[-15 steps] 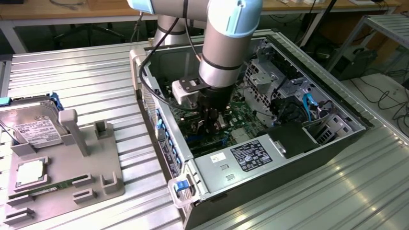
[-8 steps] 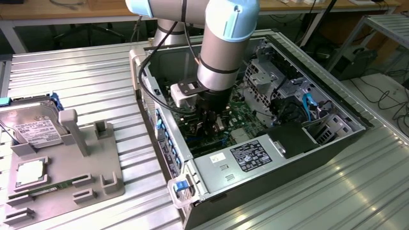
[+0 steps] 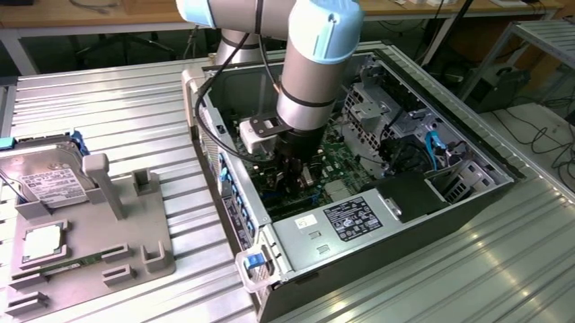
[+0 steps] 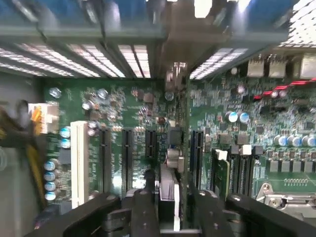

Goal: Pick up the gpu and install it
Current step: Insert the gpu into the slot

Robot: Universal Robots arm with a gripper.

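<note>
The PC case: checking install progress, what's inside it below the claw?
Inside the case, the claw grips the gpu edge-on over the motherboard slots; its lower edge is hidden.

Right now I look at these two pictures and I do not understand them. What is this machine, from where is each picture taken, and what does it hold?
The machine is a robot arm with a gripper at its end. The exterior view comes from a camera beside the arm. It shows the arm reaching down into an open computer case that lies on a ribbed metal table. On the exterior view's left, a grey holder carries a hard drive. The wrist view comes from a camera on the arm itself, looking down at the green motherboard and its slots. There the gripper is closed on the gpu, seen edge-on, just above the slots.
</note>
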